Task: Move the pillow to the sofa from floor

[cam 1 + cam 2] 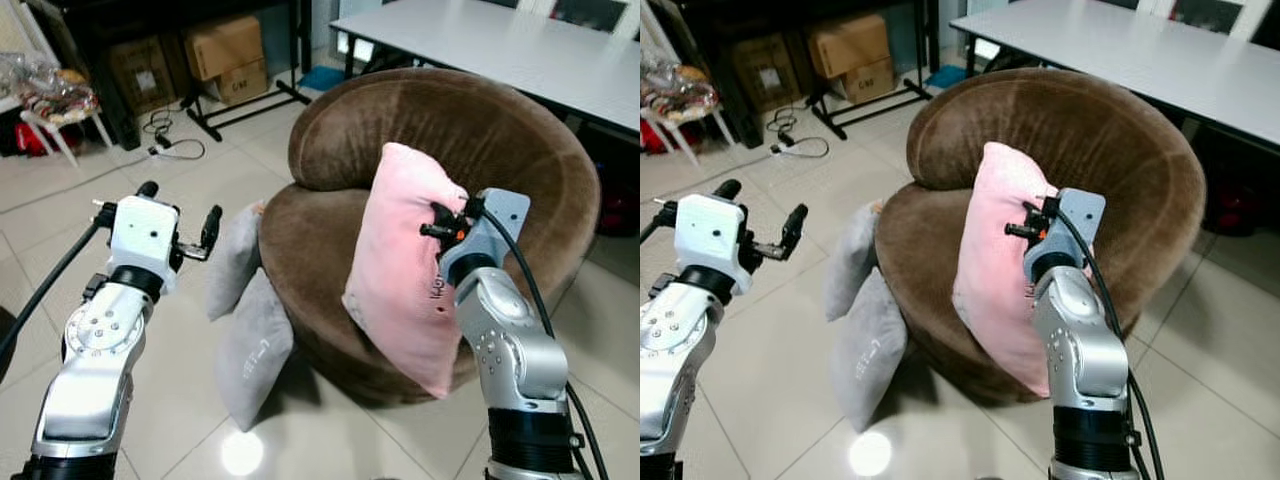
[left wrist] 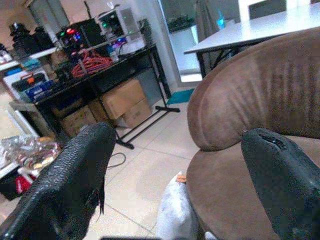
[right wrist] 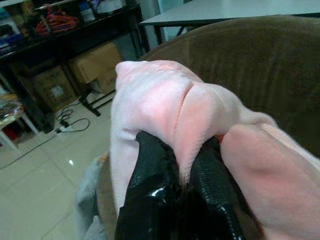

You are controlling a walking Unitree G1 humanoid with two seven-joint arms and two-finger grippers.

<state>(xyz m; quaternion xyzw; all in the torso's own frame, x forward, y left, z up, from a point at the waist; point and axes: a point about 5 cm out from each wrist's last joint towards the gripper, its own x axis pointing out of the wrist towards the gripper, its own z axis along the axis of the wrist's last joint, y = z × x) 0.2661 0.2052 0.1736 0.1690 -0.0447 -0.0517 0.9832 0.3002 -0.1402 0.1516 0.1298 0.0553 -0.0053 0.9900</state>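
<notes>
My right gripper (image 3: 182, 187) is clenched on the pink pillow (image 1: 405, 265), holding it upright over the brown sofa (image 1: 500, 150) seat. My left gripper (image 2: 175, 170) hangs released, near the grey pillows (image 1: 245, 320) on the floor.

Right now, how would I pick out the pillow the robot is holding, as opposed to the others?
Find the round brown sofa in the middle of the tiled floor. The pink pillow hangs upright over its front edge, pinched near the top by the right gripper. The two grey pillows lean against the sofa's side lower down, near the open left gripper; only the held one is pink.
</notes>
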